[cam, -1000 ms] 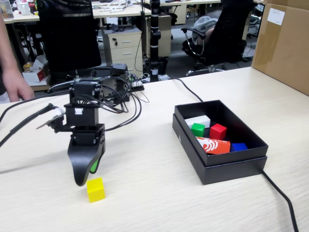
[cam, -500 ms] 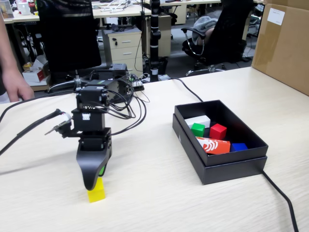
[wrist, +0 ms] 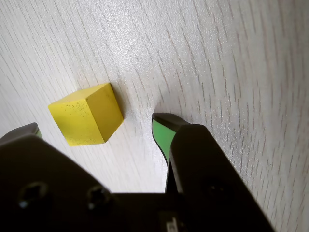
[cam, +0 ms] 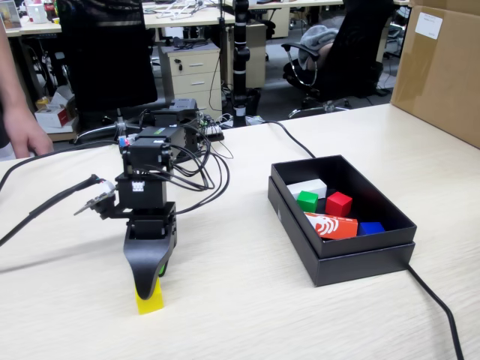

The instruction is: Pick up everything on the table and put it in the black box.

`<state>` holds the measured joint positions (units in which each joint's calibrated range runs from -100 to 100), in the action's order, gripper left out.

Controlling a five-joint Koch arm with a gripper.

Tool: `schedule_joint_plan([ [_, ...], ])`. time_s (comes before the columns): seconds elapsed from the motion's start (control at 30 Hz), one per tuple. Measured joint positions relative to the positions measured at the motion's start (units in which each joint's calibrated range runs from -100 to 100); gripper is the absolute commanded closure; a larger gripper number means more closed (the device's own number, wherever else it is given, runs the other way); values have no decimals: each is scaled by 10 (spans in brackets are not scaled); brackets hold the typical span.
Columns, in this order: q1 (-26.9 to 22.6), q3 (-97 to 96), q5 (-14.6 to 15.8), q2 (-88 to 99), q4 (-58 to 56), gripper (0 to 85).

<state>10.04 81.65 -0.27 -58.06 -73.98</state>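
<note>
The black arm points straight down with its black, green-padded gripper (wrist: 96,126) spread apart around the small plain yellow cube (wrist: 87,114) on the light beige wood-grain table (cam: 247,300), whose top the gripper hides in the fixed view, which alone shows the shallow matte black box (cam: 375,251) holding the small red cube (cam: 339,203) and small green cube (cam: 307,200).
</note>
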Motion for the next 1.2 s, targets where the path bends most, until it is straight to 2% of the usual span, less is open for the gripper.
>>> schedule_joint_plan([
  [0.57, 2, 0, -5, 0, 0, 410],
  [0.77, 3, 3, -5, 0, 0, 440],
  [0.93, 3, 3, -8, -1, 0, 503],
  [1.2, 3, 3, -7, -1, 0, 504],
])
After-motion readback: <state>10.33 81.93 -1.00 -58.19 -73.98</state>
